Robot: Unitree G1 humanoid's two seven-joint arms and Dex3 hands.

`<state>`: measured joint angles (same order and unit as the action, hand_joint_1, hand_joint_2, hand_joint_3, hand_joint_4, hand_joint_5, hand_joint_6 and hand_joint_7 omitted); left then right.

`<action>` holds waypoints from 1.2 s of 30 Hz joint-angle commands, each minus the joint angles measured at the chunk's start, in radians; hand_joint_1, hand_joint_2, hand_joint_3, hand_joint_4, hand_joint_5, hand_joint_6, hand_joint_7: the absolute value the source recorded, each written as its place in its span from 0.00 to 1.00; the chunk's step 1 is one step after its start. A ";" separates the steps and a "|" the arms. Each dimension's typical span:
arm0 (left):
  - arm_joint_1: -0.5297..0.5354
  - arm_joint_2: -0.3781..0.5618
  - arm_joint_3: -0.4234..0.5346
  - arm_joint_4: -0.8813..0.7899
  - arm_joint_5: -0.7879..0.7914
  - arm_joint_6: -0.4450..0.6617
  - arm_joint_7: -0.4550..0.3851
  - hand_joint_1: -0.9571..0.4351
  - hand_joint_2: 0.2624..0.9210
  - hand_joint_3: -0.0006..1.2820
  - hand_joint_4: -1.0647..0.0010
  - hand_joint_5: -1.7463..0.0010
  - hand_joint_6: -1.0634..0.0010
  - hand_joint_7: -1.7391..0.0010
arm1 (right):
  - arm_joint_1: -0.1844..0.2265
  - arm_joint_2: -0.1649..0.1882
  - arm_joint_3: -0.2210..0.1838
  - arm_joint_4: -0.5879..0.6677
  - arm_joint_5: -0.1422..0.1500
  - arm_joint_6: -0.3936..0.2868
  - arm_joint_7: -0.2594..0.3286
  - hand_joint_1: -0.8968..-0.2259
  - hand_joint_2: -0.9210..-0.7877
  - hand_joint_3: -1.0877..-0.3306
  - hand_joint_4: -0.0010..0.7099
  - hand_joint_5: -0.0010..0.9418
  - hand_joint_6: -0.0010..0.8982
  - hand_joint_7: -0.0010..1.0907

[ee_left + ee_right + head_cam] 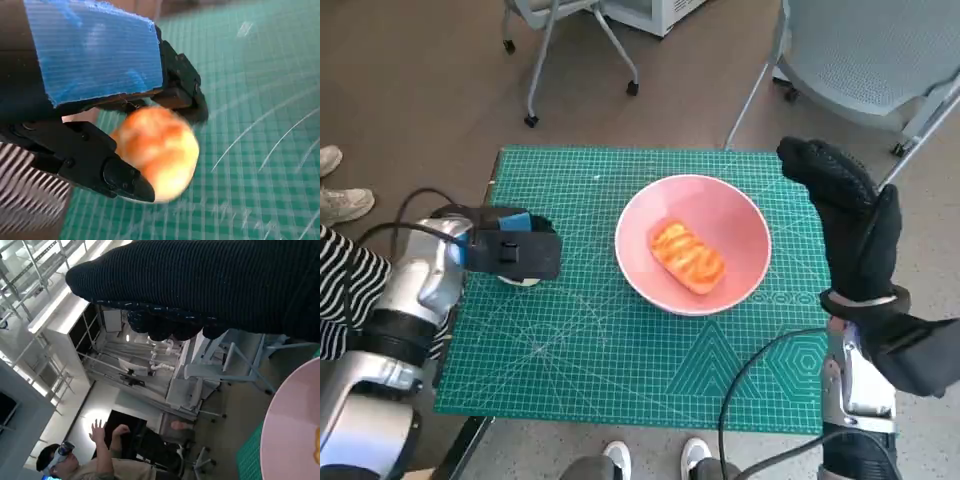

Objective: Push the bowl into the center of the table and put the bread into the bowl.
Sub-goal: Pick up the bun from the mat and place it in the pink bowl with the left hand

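The bread already lies in the pink bowl near mid-surface, so the right hand stands beside it with fingers released, while the left hand fingers grasp a rounded orange lump.

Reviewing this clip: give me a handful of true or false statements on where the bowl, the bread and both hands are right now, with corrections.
1. A piece of bread lies in the pink bowl. True.
2. The bowl stands on the floor. False: it stands on the green mat on the table.
3. The left hand holds a second bread-like piece. True, by the left wrist view.
4. The right hand grips the bowl's rim. False: it is raised beside the bowl, holding nothing.
5. A person shows in the right wrist view. True.
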<state>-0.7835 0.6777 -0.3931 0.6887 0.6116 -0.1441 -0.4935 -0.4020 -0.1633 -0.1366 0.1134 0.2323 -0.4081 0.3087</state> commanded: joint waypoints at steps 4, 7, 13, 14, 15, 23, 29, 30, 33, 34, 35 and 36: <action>0.075 0.078 0.132 -0.231 -0.113 -0.064 -0.001 0.69 0.96 0.02 0.24 0.39 0.32 0.41 | 0.027 -0.007 0.001 -0.005 0.007 0.027 0.007 0.25 0.00 0.49 0.34 0.00 0.14 0.49; 0.115 0.094 0.193 -0.381 -0.169 -0.039 -0.035 0.69 0.96 0.02 0.23 0.42 0.33 0.37 | 0.025 -0.007 0.002 -0.003 0.007 0.028 0.008 0.24 0.00 0.50 0.34 0.00 0.14 0.49; 0.154 0.101 0.294 -0.626 -0.265 0.011 -0.079 0.69 0.96 0.02 0.23 0.44 0.34 0.35 | 0.018 -0.009 0.003 0.004 0.007 0.026 0.012 0.24 0.00 0.50 0.34 0.00 0.14 0.49; 0.154 0.098 0.308 -0.657 -0.283 0.014 -0.082 0.69 0.95 0.02 0.22 0.45 0.33 0.35 | 0.017 -0.010 0.003 0.006 0.007 0.026 0.012 0.24 0.00 0.50 0.34 0.00 0.14 0.49; 0.154 0.095 0.317 -0.680 -0.294 0.019 -0.085 0.69 0.95 0.02 0.21 0.45 0.33 0.35 | 0.015 -0.011 0.002 0.008 0.007 0.025 0.013 0.25 0.00 0.50 0.34 0.00 0.14 0.49; 0.125 0.012 0.342 -0.819 -0.370 0.020 -0.056 0.69 0.93 0.02 0.18 0.42 0.30 0.42 | 0.004 -0.009 0.003 0.024 0.011 0.023 0.022 0.26 0.00 0.50 0.33 0.00 0.14 0.49; 0.054 -0.065 0.282 -0.833 -0.344 0.044 -0.043 0.69 0.92 0.03 0.19 0.39 0.29 0.45 | -0.001 -0.006 0.006 0.031 0.015 0.024 0.029 0.26 0.00 0.50 0.33 0.00 0.13 0.50; 0.037 -0.078 0.268 -0.838 -0.335 0.058 -0.047 0.69 0.93 0.03 0.21 0.38 0.30 0.44 | -0.001 -0.005 0.007 0.030 0.016 0.025 0.030 0.26 0.00 0.50 0.33 0.00 0.13 0.50; 0.000 -0.110 0.236 -0.848 -0.315 0.096 -0.057 0.69 0.95 0.04 0.24 0.38 0.35 0.39 | -0.001 -0.004 0.008 0.030 0.020 0.026 0.033 0.26 0.00 0.50 0.32 0.00 0.13 0.50; -0.018 -0.129 0.218 -0.844 -0.306 0.111 -0.059 0.69 0.95 0.04 0.24 0.38 0.35 0.39 | 0.000 -0.003 0.008 0.029 0.020 0.025 0.034 0.26 0.00 0.50 0.32 0.00 0.13 0.50; -0.030 -0.143 0.205 -0.841 -0.298 0.122 -0.060 0.69 0.95 0.05 0.24 0.39 0.36 0.37 | 0.000 -0.003 0.008 0.029 0.020 0.025 0.034 0.26 0.00 0.49 0.32 0.00 0.13 0.50; -0.044 -0.161 0.187 -0.828 -0.288 0.125 -0.057 0.69 0.95 0.05 0.24 0.39 0.37 0.36 | 0.001 -0.002 0.009 0.027 0.019 0.024 0.034 0.26 0.00 0.49 0.32 0.00 0.13 0.50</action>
<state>-0.7647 0.5576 -0.1647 -0.1367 0.2971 -0.0449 -0.5478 -0.4104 -0.1650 -0.1319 0.1299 0.2405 -0.4008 0.3337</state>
